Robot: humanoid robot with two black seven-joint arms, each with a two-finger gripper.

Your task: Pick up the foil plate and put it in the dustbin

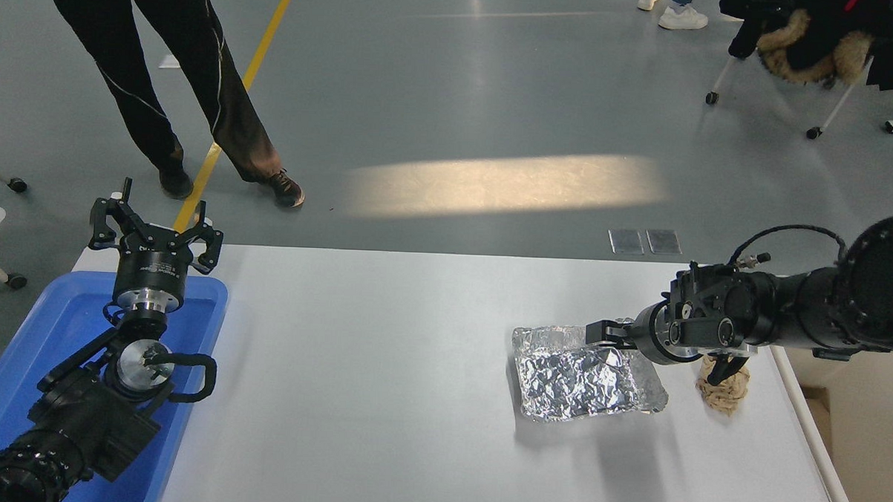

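A white bench (382,397) fills the lower half of the view. At its near left corner the left arm rests parked over a bright blue tub (35,341), and the left gripper (154,230) points toward the far left corner with its fingers spread apart. Toward the right edge, a crinkled foil plate (576,378) lies flat on the bench. Just beside it, closer to the right edge, sits a crumpled brown paper ball (724,391). The right gripper (605,334) reaches in from the right, at the plate's far rim; whether its jaws are clenched or released cannot be told. The cream dustbin (848,436) stands past the right edge. Beyond the far edge, a person's legs (177,85) stand on the grey floor.
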